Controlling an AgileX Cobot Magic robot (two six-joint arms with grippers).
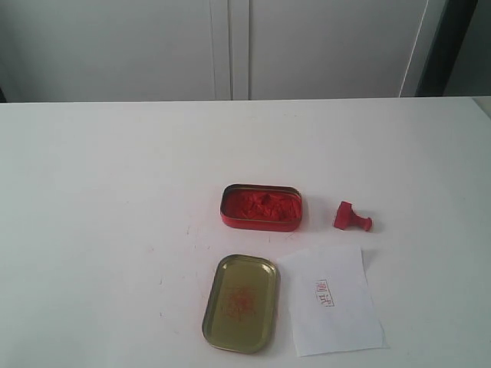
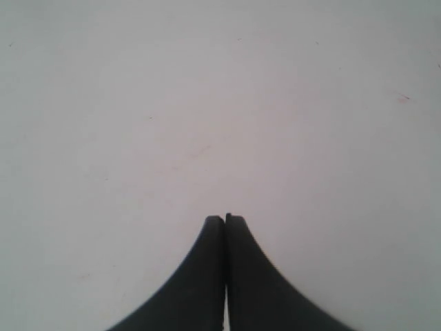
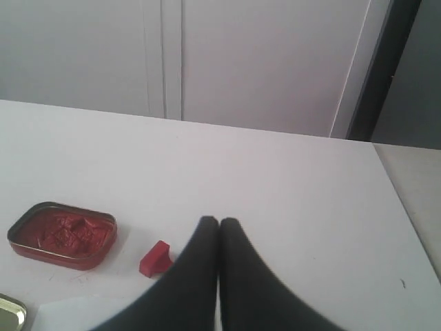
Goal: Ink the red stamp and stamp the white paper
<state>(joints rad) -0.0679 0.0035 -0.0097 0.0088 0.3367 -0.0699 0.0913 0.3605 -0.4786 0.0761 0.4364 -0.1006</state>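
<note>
Red tin (image 1: 261,224) w/ ink paste (image 1: 261,204); gold lid (image 1: 234,333) w/ red smears (image 1: 242,297). Left gripper (image 2: 225,219) & right gripper (image 3: 219,222) closed tight, empty; right half-hides red stamp (image 3: 155,259).

Exterior view: high, at the front of the counter (image 1: 115,192), tilted down, facing the back cabinet doors (image 1: 230,46). Mid range, takes in the red ink tin (image 1: 261,207), red stamp (image 1: 351,217), gold lid (image 1: 241,303) and white paper (image 1: 330,299). Left wrist view: close, looking down past the left fingers (image 2: 200,276) onto plain counter. Right wrist view: raised, near-level past the right fingers (image 3: 200,276), facing the same doors. It shares the tin, stamp, lid corner and paper edge with the exterior view.
</note>
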